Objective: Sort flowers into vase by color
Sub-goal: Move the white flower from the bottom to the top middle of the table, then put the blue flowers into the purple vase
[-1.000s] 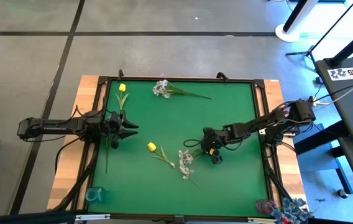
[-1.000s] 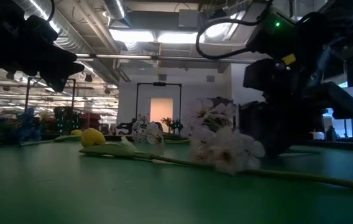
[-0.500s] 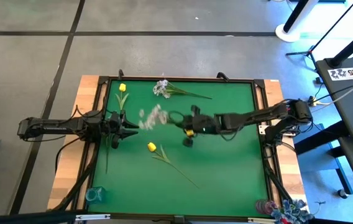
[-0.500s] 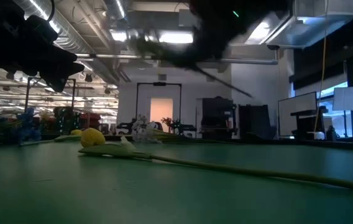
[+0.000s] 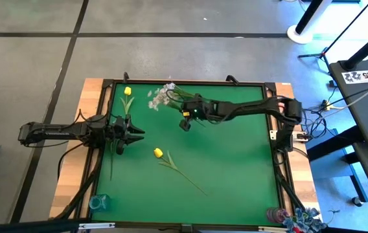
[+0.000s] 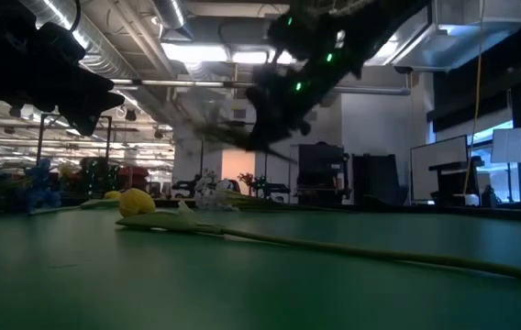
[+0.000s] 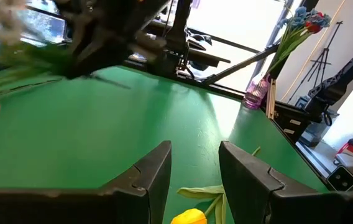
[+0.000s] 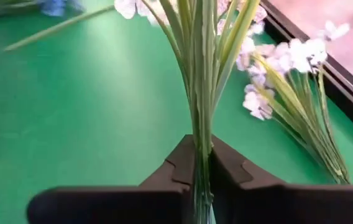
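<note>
My right gripper [image 5: 184, 120] is raised over the far middle of the green table and shut on a spray of small white blossoms [image 5: 157, 99], which it carries in the air. A second white spray [image 5: 170, 90] lies flat by the far edge. One yellow tulip [image 5: 127, 92] lies at the far left. Another yellow tulip [image 5: 158, 153] lies near the middle, its stem running toward the near edge. My left gripper [image 5: 136, 133] hangs open at the left edge, touching nothing. In the left wrist view its fingers [image 7: 155, 180] stand apart above a tulip head [image 7: 189, 217]. My right gripper pinches the white spray's bundle of thin green stems [image 8: 202, 146] between its two fingers, which lie across the stems. The spray is lifted clear of the table. Its blossoms [image 8: 251, 46] reach out beyond the fingertips, toward the table's left and far side.
A clear glass vase [image 5: 99, 202] stands at the near left corner. A pink vase [image 5: 275, 215] with blue and red flowers stands at the near right corner. A black frame [image 5: 190, 82] borders the mat. Bare mat lies right of the middle.
My right gripper rose from the mat right of the middle with the white spray shut in it. It swung toward the table's left, then toward the far edge. The spray came off the table, where it had lain beside the middle tulip's stem, and travelled with it.
</note>
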